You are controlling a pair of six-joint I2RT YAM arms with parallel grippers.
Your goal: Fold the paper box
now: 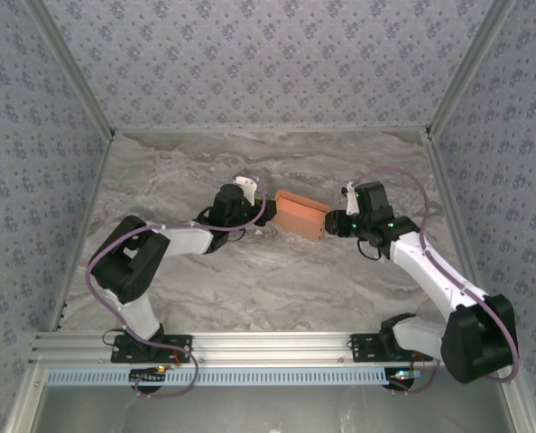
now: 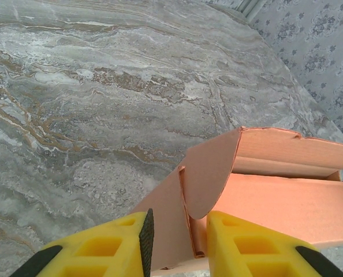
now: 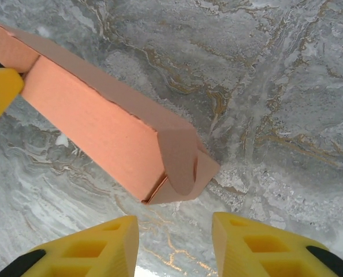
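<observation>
pinching the paper box (image 1: pixel 300 214) in my left gripper (image 2: pixel 178 231), right gripper (image 3: pixel 174 231) spread; marbled grey table (image 1: pixel 250 271), floral walls (image 1: pixel 268 54).

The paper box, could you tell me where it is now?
In the top view, the paper box lies mid-table, between the left gripper at its left end and the right gripper at its right.

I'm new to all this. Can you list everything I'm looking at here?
paper box: one, salmon-orange, mid-table between the two grippers
table: one, grey-brown marbled, under everything
walls: three, grey floral pattern, around the table
rail: one, silver metal, near edge, carrying both arm bases
arms: two, black and white; left arm, right arm
left gripper: yellow fingers, closed on the box's end flaps
right gripper: yellow fingers, open, just short of the box's other end
</observation>
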